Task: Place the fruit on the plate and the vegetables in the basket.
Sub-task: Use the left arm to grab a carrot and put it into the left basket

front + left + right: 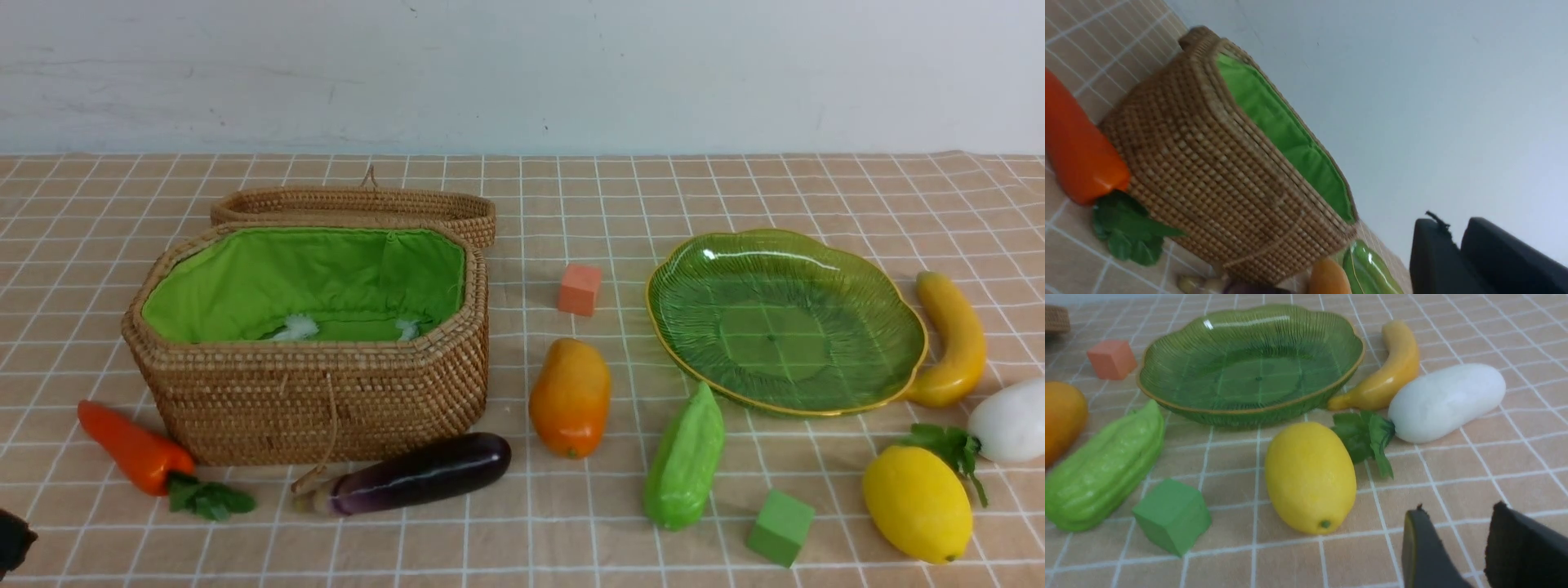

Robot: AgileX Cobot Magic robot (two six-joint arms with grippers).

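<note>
The open basket point(326, 400) stands at the left with its lid point(359, 206) behind it. The carrot point(135, 449), eggplant point(424, 474) and mango point(570, 396) lie around its front. The gourd point(686, 457) lies in front of the plate point(898, 318), which holds nothing. The banana point(951, 339), radish point(1011, 420) and lemon point(916, 502) lie at the right. My left gripper point(1453, 230) is shut and empty, raised beside the carrot point(1077, 147) and basket point(1216, 183). My right gripper point(1457, 514) is open and empty, just short of the lemon point(1310, 475) and radish point(1447, 400).
An orange cube point(580, 288) sits between basket and plate. A green cube point(780, 527) lies between the gourd and the lemon. A white wall stands behind the checked tablecloth. White tufts lie on the basket's green lining point(302, 282).
</note>
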